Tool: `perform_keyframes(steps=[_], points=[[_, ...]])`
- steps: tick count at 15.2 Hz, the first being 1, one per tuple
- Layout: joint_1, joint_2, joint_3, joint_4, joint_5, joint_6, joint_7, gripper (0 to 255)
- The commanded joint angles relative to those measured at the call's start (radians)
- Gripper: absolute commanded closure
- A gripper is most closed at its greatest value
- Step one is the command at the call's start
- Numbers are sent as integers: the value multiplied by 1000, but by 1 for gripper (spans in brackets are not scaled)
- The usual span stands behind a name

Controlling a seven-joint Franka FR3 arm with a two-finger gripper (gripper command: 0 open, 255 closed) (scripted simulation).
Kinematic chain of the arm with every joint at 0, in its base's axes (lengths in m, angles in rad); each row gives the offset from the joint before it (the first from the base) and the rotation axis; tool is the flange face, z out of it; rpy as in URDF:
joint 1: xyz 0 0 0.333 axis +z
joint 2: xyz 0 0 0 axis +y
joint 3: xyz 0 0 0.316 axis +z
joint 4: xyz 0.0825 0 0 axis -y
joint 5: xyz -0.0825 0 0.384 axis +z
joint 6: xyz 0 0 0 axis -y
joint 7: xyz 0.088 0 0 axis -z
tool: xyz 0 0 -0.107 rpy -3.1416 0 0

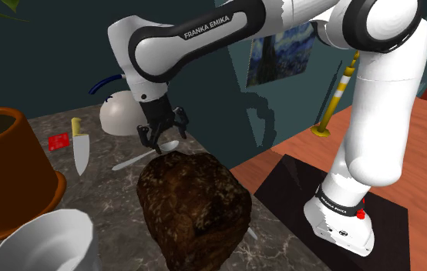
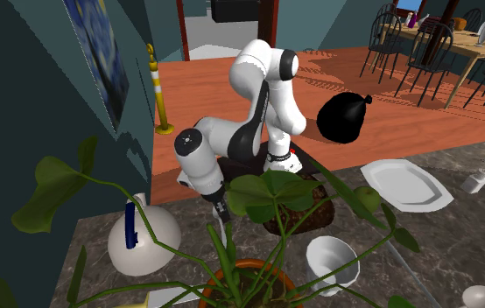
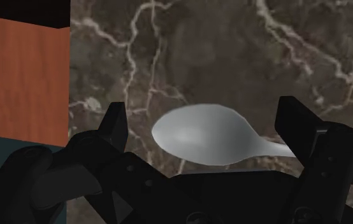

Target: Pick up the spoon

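Observation:
A grey spoon (image 1: pixel 146 156) lies on the dark marble counter (image 1: pixel 104 173), its bowl (image 3: pixel 206 133) toward the counter's far edge. My black gripper (image 1: pixel 163 135) hangs just above the spoon's bowl, open. In the wrist view the bowl sits between the two fingers (image 3: pixel 301 124), which stand apart on either side without touching it. The handle runs from the bowl toward the knife. In the second exterior view the gripper (image 2: pixel 221 208) is partly hidden behind plant leaves.
A large dark brown loaf (image 1: pixel 195 208) sits right beside the spoon. A knife (image 1: pixel 79 148), a red block (image 1: pixel 58 141), a white round pot (image 1: pixel 119 113), an orange planter (image 1: pixel 8 165) and a white bowl (image 1: pixel 46 242) stand around. The counter edge drops to a wooden floor (image 3: pixel 22 76).

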Motion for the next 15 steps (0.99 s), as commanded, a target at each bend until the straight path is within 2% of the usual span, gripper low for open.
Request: perform_keyframes(steps=[1,10,15], points=[[0,2,0,-2,-1,5,0,255],[1,2,0,-1,-1,4,1,255],[0,-13,2,48,6,-59,-1,255]])
